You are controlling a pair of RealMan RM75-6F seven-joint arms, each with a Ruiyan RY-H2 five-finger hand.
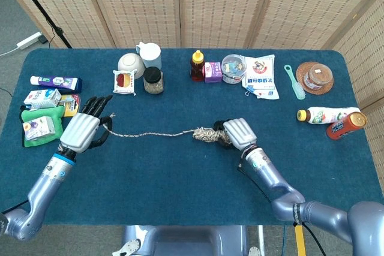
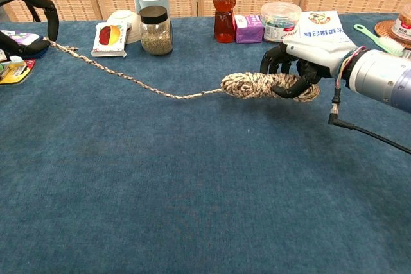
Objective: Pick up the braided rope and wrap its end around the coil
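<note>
The braided rope's coil [image 1: 206, 135] [image 2: 257, 86] is a beige and brown bundle near the table's middle. My right hand [image 1: 239, 133] [image 2: 307, 59] grips its right part, fingers curled under it, and holds it a little above the cloth. From the coil a loose strand [image 1: 150, 134] [image 2: 128, 76] runs leftward, sagging a little. My left hand [image 1: 84, 130] [image 2: 26, 4] pinches the strand's frayed end [image 2: 63, 47] between thumb and a finger, other fingers spread.
Along the far edge stand a bowl [image 1: 130, 64], a mug [image 1: 149, 53], a jar [image 1: 153, 80], a honey bottle [image 1: 197, 65], a tub [image 1: 233, 68] and a white bag [image 1: 262, 76]. Cartons [image 1: 41, 98] lie at the left, bottles [image 1: 330, 118] at the right.
</note>
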